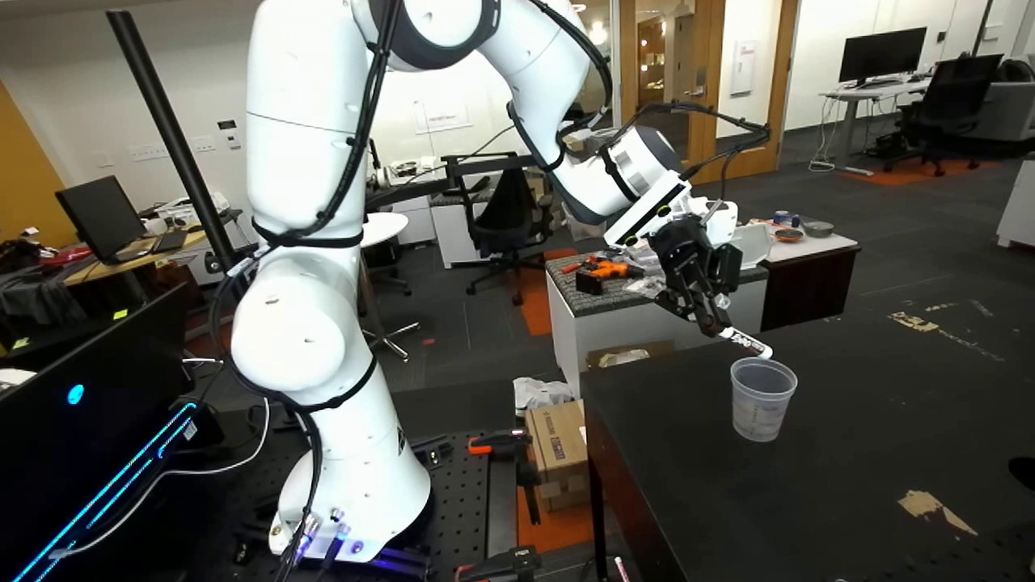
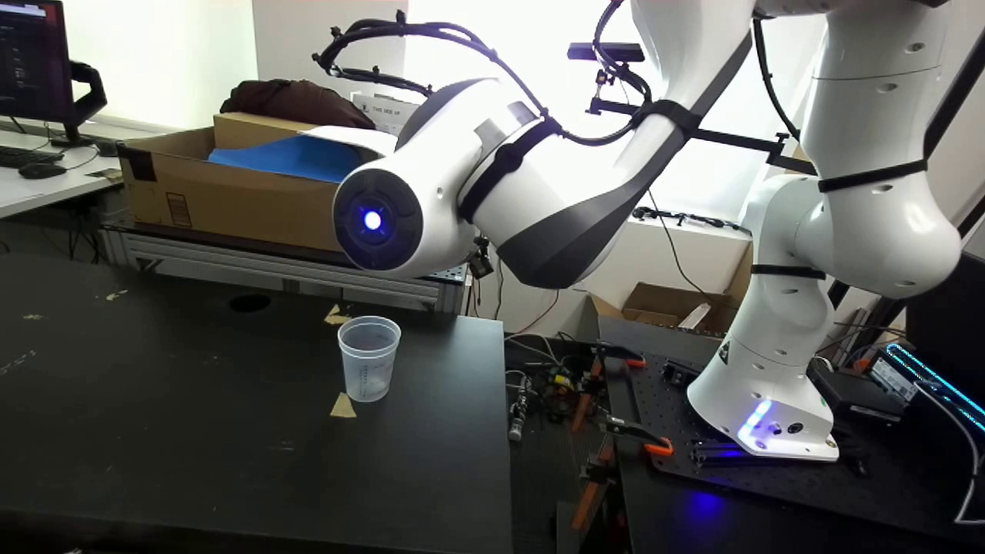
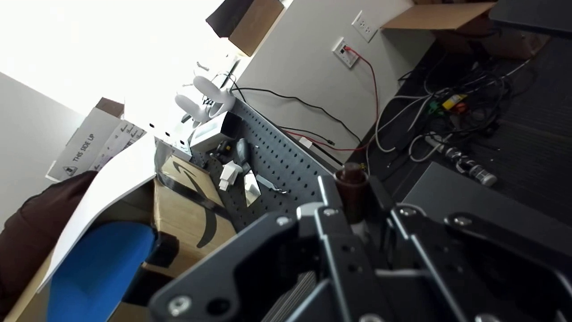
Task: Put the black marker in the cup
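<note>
The cup (image 1: 762, 400) is translucent, whitish and upright on the black table (image 1: 687, 453). It also stands there in an exterior view (image 2: 369, 362), near the table's edge. My gripper (image 1: 713, 325) is shut on the black marker (image 1: 745, 341), whose showing part in that view is a white barrel with dark print. The marker is tilted, its white end pointing down and appearing just above the cup's far rim. I cannot tell whether it is directly over the cup. In the wrist view the fingertips (image 3: 353, 190) flank the marker's dark end (image 3: 351, 183). The arm hides the gripper's jaws and marker in an exterior view.
A tan scrap (image 2: 343, 405) lies by the cup's base, and another (image 2: 335, 315) is near the table's back edge. A round hole (image 2: 250, 303) is in the table. A cardboard box (image 2: 238, 196) stands behind. A counter with tools (image 1: 614, 271) is beyond the gripper.
</note>
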Action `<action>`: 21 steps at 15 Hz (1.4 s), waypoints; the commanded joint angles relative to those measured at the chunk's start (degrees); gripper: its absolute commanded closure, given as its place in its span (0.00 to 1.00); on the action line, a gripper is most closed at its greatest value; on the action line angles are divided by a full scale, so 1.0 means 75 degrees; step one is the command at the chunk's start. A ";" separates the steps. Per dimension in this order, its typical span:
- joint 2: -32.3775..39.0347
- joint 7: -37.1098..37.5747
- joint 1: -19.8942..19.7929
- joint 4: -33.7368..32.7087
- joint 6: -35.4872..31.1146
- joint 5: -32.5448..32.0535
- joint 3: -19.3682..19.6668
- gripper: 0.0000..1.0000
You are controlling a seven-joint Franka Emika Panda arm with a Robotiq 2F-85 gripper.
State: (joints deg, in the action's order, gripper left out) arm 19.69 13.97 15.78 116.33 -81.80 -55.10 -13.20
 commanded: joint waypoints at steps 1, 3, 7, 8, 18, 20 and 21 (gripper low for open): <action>0.0039 -0.0008 0.0018 -0.0050 0.0013 0.0007 0.0013 0.80; 0.0022 0.0033 0.0004 -0.0038 -0.0008 -0.0027 0.0031 0.95; 0.0055 -0.0132 0.0005 -0.0133 -0.0178 -0.0139 0.0012 0.95; 0.0092 -0.0131 0.0024 -0.0162 -0.0202 -0.0181 0.0007 0.95; 0.0935 -0.0250 0.0362 -0.0752 -0.0429 -0.0242 -0.0017 0.95; 0.1085 -0.0288 0.0474 -0.0887 -0.0393 -0.0284 -0.0024 0.95; 0.1154 -0.0307 0.0524 -0.0956 -0.0393 -0.0316 -0.0023 0.95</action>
State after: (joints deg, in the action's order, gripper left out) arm 26.58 13.81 18.57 111.84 -86.25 -56.21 -13.26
